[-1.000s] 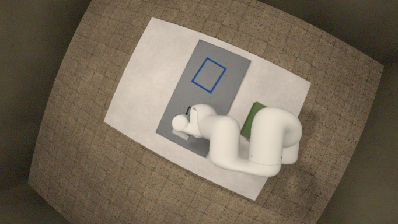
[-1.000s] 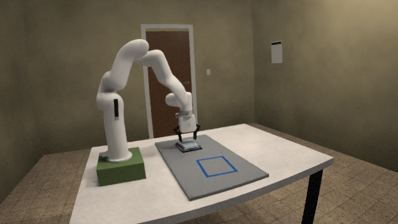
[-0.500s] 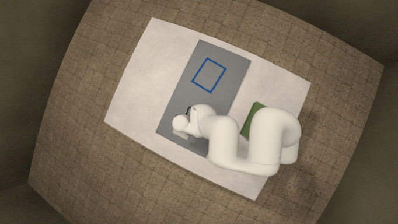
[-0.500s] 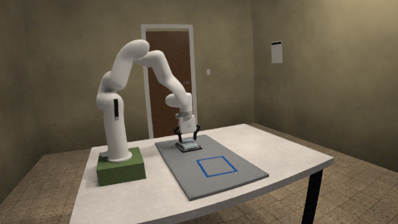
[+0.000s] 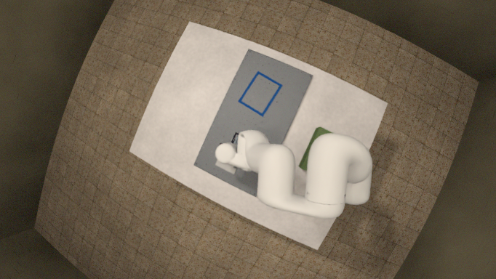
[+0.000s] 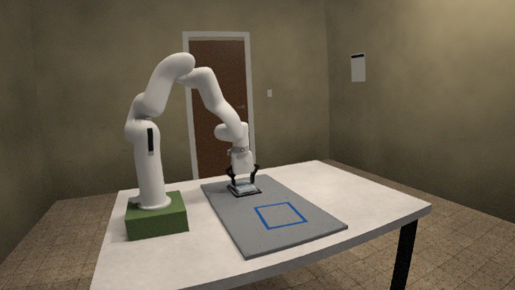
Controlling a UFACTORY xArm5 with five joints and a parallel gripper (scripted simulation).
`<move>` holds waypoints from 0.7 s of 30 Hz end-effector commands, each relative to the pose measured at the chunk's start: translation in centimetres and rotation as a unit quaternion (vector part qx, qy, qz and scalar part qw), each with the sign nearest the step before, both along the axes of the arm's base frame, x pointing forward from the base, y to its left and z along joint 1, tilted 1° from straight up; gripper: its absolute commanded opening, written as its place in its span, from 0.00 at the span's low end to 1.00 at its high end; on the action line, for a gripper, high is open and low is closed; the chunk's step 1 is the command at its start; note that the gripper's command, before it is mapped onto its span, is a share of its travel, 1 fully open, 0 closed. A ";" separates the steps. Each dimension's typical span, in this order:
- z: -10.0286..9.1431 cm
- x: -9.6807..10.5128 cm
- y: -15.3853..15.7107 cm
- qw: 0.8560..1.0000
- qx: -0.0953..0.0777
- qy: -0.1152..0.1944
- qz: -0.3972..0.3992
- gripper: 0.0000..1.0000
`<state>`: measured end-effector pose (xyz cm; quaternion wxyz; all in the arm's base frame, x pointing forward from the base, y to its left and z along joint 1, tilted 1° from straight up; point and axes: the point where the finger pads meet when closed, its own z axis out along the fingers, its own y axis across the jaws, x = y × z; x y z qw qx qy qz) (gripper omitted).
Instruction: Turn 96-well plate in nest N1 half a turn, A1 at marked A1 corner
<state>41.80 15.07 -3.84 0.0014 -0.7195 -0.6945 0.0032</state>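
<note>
The gripper [image 6: 242, 177] hangs just above the plate [image 6: 243, 186], jaws wide apart and empty; contact seems unlikely. The plate sits in its nest [image 6: 235, 193] on the grey mat [image 6: 302, 226].

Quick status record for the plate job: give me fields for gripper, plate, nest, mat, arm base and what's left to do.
gripper: gripper open, fingers spread to either side of the plate, nothing held
plate: 96-well plate lying in its nest, under the gripper; cut-off corner too small to make out
nest: plate nest N1, dark frame at the mat's far end; A1 mark not readable
mat: grey mat on the white table, with a blue square outline that has nothing inside it
arm base: green block
remaining: grasp, lift, half turn, reseat
</note>
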 end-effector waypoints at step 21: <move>-0.5 0.1 0.0 1.000 -0.003 -0.003 0.000 1.00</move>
